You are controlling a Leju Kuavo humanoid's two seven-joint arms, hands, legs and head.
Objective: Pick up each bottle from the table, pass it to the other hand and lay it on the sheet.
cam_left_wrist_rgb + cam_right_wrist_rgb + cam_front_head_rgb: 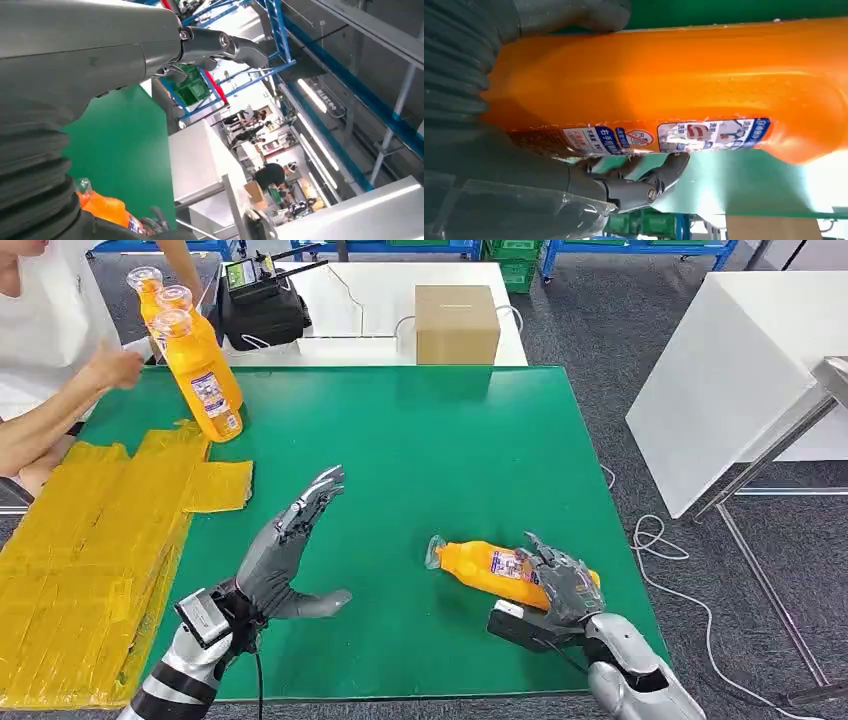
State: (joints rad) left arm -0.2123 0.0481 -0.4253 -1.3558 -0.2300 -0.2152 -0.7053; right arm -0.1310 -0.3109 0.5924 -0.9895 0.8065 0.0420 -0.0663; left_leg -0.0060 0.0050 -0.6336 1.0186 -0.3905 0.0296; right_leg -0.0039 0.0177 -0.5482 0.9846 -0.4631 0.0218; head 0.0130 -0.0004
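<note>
The orange bottle (497,569) is held on its side above the green table (430,440), toward the near right corner, its clear cap end pointing to the robot's left. The right hand (560,580) is draped over the bottle's thick end, and in the right wrist view the thumb runs along one side of the orange body (664,80) while the fingers (659,177) curl under the labelled side, so the hand grips the bottle, which is held up off the table surface.

The left hand (285,555) hovers above the table's near middle, palm turned toward the bottle, fingers straight and spread, thumb stuck out sideways, holding nothing. A stretch of bare green lies between it and the bottle's cap.

The yellow sheet (90,550) covers the table's left side, running down to the near edge. At the far left corner three more upright orange bottles (200,365) stand clustered, just beside a person's hand (115,368). The table's right edge runs close past the right hand. Beyond the far edge sit a cardboard box (457,324) and a black device (262,305) on a white table
</note>
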